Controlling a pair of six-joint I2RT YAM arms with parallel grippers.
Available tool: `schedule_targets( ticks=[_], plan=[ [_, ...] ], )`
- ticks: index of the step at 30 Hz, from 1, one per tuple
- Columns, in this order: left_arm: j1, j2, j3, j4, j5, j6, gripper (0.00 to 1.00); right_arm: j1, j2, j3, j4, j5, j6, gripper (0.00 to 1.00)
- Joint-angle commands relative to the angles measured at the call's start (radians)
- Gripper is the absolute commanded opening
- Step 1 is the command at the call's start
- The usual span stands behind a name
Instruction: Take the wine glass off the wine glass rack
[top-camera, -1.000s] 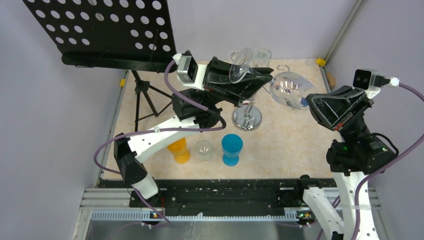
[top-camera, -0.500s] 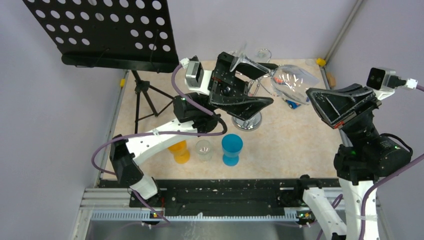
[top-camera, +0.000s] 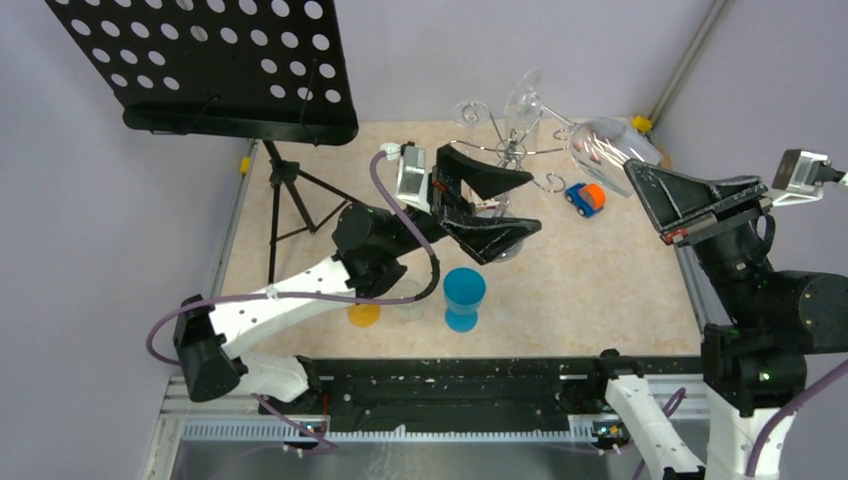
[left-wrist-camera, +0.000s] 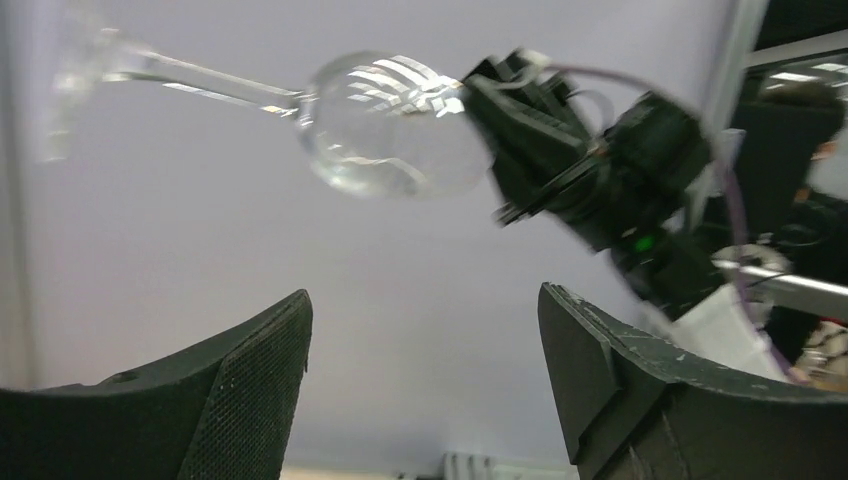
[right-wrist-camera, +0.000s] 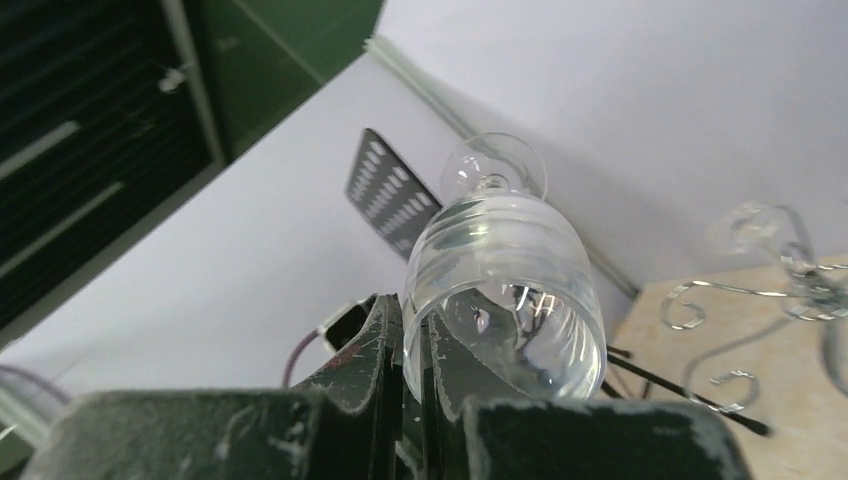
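The clear wine glass (top-camera: 608, 143) hangs in the air at the back right, tilted almost flat, its foot pointing left over the arms of the wine glass rack (top-camera: 512, 152). My right gripper (top-camera: 645, 178) is shut on the rim of the bowl; in the right wrist view the fingers (right-wrist-camera: 385, 345) pinch the wall of the wine glass (right-wrist-camera: 510, 270). My left gripper (top-camera: 535, 205) stands open in front of the rack's post and covers its base. In the left wrist view the left gripper (left-wrist-camera: 425, 380) holds nothing, and the wine glass (left-wrist-camera: 385, 125) floats above it.
A black perforated music stand (top-camera: 210, 60) on a tripod (top-camera: 285, 190) fills the back left. A blue cup (top-camera: 464, 297), an orange cup (top-camera: 363, 314) and a small clear glass (top-camera: 405, 298) stand near the front. A toy car (top-camera: 584, 197) lies right of the rack.
My left gripper has opened, let go of the glass's stem and drawn back towards me. My right gripper has carried the glass a little towards the back, away from the rack.
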Motion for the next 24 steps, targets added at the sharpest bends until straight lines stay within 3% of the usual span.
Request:
schedule_targets(
  ticks=[1, 6, 9, 14, 17, 24],
  plan=[
    [0.005, -0.142, -0.057, -0.282, -0.191, 0.209, 0.86, -0.001, -0.008, 0.136, -0.288, 0.123, -0.220, 0.00],
    [0.007, -0.226, -0.045, -0.551, -0.412, 0.360, 0.91, 0.000, 0.036, 0.298, -0.551, 0.269, -0.383, 0.00],
    [0.010, -0.238, 0.031, -0.750, -0.563, 0.381, 0.93, -0.001, 0.082, 0.410, -0.767, 0.437, -0.484, 0.00],
    [0.013, -0.248, 0.079, -0.871, -0.633, 0.408, 0.95, 0.000, 0.151, 0.448, -1.024, 0.657, -0.593, 0.00],
    [0.021, -0.252, 0.082, -0.887, -0.629, 0.405, 0.95, 0.000, 0.155, 0.364, -1.080, 0.675, -0.636, 0.00],
    [0.031, -0.231, 0.094, -0.916, -0.665, 0.352, 0.95, -0.001, 0.146, 0.119, -1.081, 0.513, -0.704, 0.00]
  ],
)
